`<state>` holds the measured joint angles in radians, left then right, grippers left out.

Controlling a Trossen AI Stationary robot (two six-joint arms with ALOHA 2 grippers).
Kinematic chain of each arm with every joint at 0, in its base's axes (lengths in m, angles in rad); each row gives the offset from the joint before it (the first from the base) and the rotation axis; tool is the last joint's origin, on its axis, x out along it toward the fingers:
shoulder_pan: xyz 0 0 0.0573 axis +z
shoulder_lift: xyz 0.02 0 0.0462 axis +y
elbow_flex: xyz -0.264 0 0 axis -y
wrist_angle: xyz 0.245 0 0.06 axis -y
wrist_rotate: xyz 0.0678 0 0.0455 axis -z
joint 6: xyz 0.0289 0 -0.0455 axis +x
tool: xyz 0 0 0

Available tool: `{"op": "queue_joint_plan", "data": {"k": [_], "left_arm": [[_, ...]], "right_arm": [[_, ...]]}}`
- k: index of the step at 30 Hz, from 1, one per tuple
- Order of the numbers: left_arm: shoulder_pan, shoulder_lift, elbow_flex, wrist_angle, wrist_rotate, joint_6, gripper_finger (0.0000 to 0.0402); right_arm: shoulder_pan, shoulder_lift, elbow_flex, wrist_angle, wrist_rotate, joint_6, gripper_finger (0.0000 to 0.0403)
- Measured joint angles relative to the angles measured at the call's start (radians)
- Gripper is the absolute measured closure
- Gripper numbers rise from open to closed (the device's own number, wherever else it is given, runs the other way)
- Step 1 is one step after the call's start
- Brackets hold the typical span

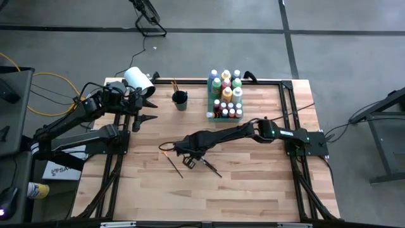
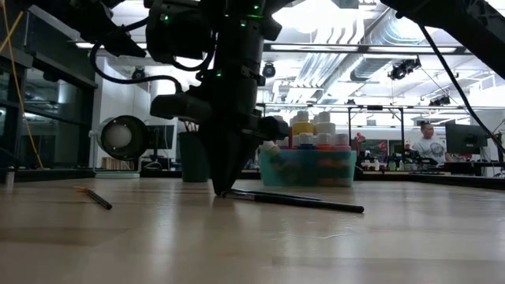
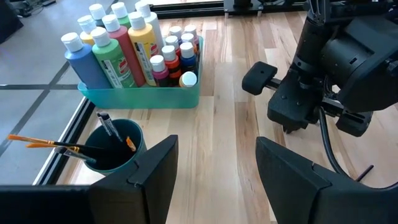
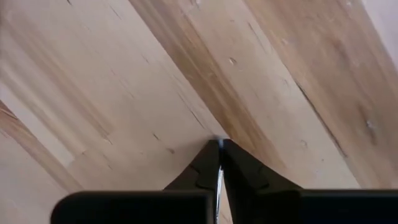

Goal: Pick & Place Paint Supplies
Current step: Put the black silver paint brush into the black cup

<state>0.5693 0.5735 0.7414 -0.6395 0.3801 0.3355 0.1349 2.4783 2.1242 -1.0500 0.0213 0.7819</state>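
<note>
The right gripper [image 2: 223,189] stands tip-down on the desk [image 1: 253,183], jaws pinched together at one end of a paintbrush [image 2: 296,201], apparently nipping it; the brush lies flat, running away sideways. The left gripper [image 3: 214,168] waits half-open by the cup [image 3: 112,149].

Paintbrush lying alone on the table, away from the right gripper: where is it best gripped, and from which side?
Grip the lone paintbrush at mid-handle, coming from straight above with fingers across the shaft. It lies flat on the table, thin and straight, so a sideways approach would likely only push it.
</note>
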Motion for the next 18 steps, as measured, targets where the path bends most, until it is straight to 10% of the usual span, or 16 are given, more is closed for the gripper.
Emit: {"op": "queue_joint_plan", "data": {"k": [18], "left_arm": [[0.0, 0.0, 0.0, 0.0, 0.0, 0.0, 0.019]], "right_arm": [[-0.014, -0.038, -0.003, 0.005, 0.06, 0.087, 0.0399]]}}
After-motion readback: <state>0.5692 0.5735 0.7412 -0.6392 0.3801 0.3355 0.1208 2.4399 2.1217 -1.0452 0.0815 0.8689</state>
